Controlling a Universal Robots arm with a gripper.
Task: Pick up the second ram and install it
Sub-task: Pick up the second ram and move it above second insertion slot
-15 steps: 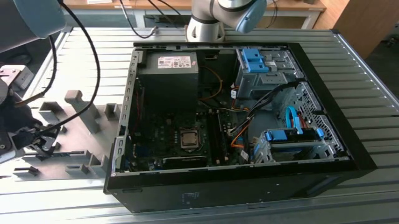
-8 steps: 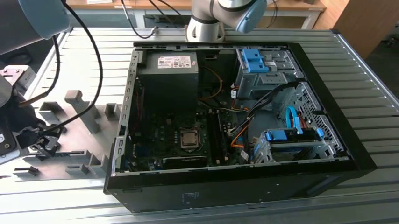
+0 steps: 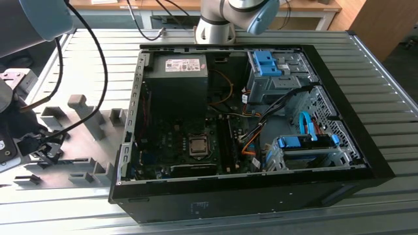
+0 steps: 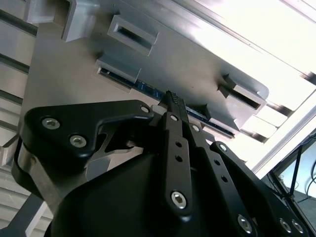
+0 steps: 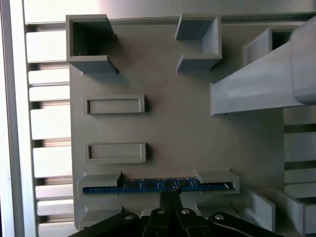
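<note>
At the exterior view's left, the gripper [image 3: 44, 152] hangs low over a grey fixture plate [image 3: 81, 129] that lies on the slatted table [image 3: 385, 68], just beside the open computer case [image 3: 248, 208]. In the second wrist view the second ram [image 4: 146, 88] stands on its long edge on that plate, and the gripper [image 4: 173, 98] meets it at mid-length, hiding the middle of the stick. In the first wrist view the stick [image 5: 143, 185] shows as a thin bluish strip spanning two end brackets [image 5: 98, 180], near two slotted holders [image 5: 114, 104] with nothing in them. The gripper [image 5: 168, 193] sits right at its centre, but I cannot tell whether it is already clamped on the stick or only set against it. By its look the stick should be light and stiff, though thin and brittle, with small parts on its faces and a delicate contact edge. It is best held across the two flat faces at mid-length, near the upper edge. A hold nearer one end would probably let the smooth board pivot or bind in the brackets.
</note>
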